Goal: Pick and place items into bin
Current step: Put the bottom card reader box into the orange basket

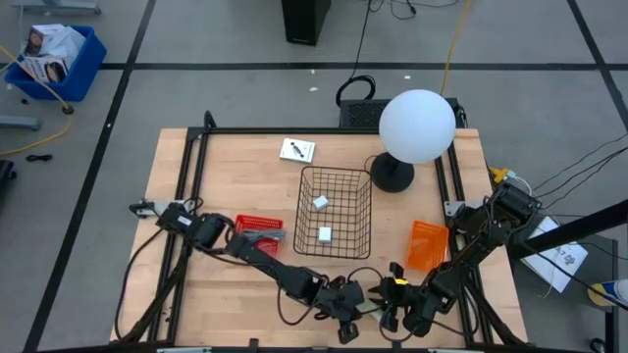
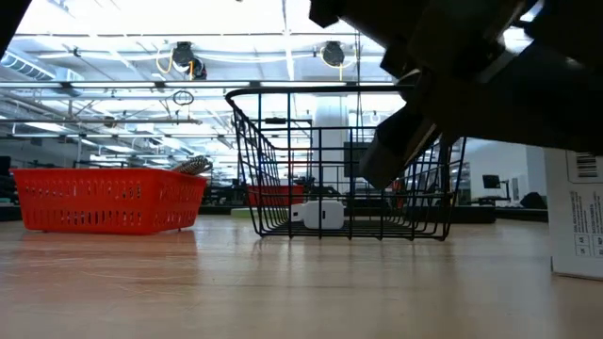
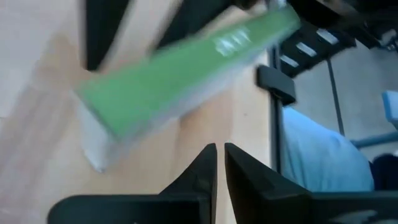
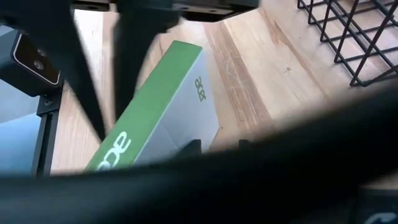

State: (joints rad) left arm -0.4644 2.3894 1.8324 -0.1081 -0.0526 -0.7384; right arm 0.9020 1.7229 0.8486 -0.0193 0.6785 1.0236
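Note:
A green-and-white box lies on the table near its near edge, between my two grippers; it shows in the left wrist view and the right wrist view. My left gripper is shut, just short of the box. My right gripper is on the box's right side. Two white blocks lie on the floor of the black wire basket. A white card lies beyond the basket. A grey cable bundle sticks up over the rim of the red basket.
A lamp with a white globe stands right of the wire basket. An orange container lies at the right. The red basket sits left of the wire basket. A white labelled box stands at the low view's right edge.

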